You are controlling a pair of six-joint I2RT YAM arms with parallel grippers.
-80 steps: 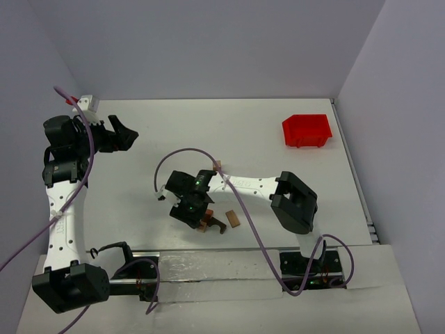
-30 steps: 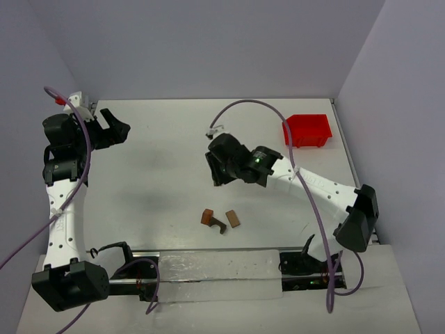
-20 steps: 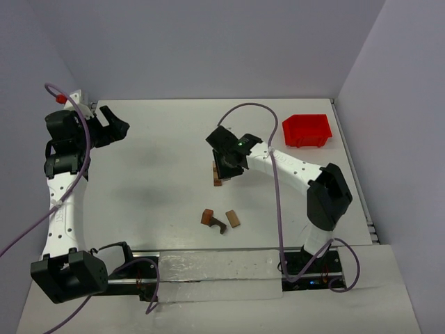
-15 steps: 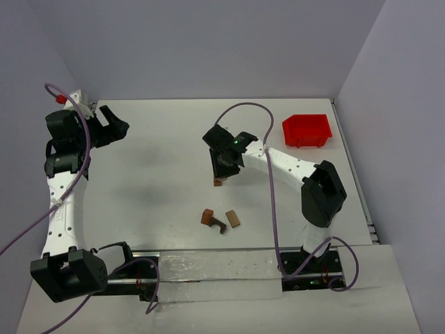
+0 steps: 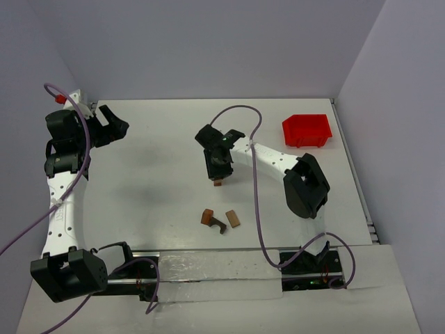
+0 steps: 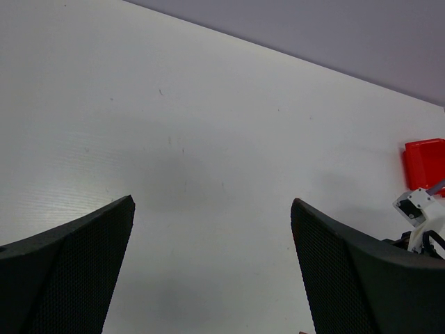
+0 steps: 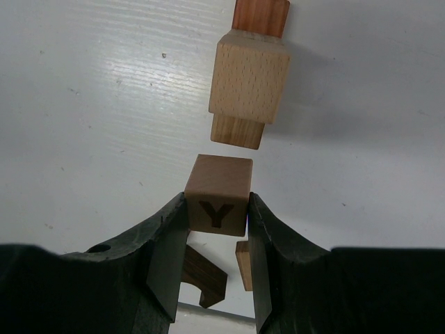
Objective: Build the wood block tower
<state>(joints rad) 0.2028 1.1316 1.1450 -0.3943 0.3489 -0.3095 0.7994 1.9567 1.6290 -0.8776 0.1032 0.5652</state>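
While clamping Y block [image 7: 218,189], right claw [image 7: 217,217] narrowed

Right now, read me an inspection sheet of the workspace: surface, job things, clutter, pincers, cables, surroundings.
Surface: white table, no spills seen.
Job's things: tower of tan and reddish blocks mid-table; Y cube held just short of it, not touching; three loose blocks nearer the bases, one an arch.
Clutter: red bin, far right.
Grippers: left pincer open, empty; right pincer shut on the Y cube.
Cables: purple cables, one looping off each arm.
Surroundings: grey walls; nothing else seen.
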